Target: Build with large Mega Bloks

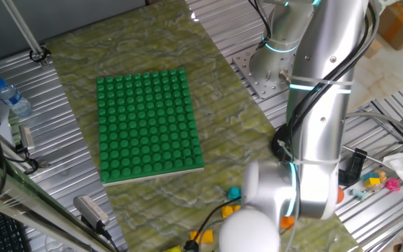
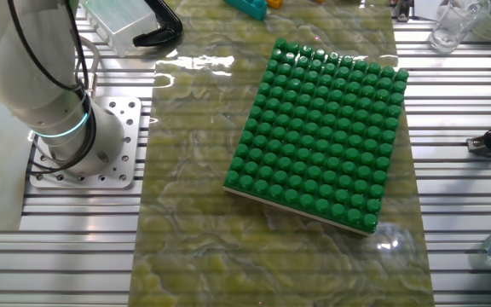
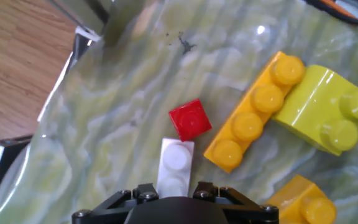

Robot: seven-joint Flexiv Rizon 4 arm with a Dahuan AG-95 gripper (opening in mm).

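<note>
In the hand view, several large Mega Bloks lie on the green marbled mat. A white brick (image 3: 176,163) runs in between my jaws, and a small red one-stud brick (image 3: 190,119) sits just beyond it. To the right are a long orange-yellow brick (image 3: 253,112), a lime-yellow brick (image 3: 325,109) and another yellow brick (image 3: 300,200). My gripper (image 3: 171,190) hangs above the white brick, its jaws apart on either side. In one fixed view the arm hides the gripper; a cyan brick (image 1: 234,192) and a yellow brick (image 1: 231,208) show beside it.
The big green studded baseplate (image 1: 149,126) (image 2: 318,132) lies on the mat with nothing on it. A water bottle (image 1: 11,98) stands at the far left. Small toys (image 1: 376,180) sit on the metal slats at the right. The arm's base (image 2: 79,149) is bolted beside the mat.
</note>
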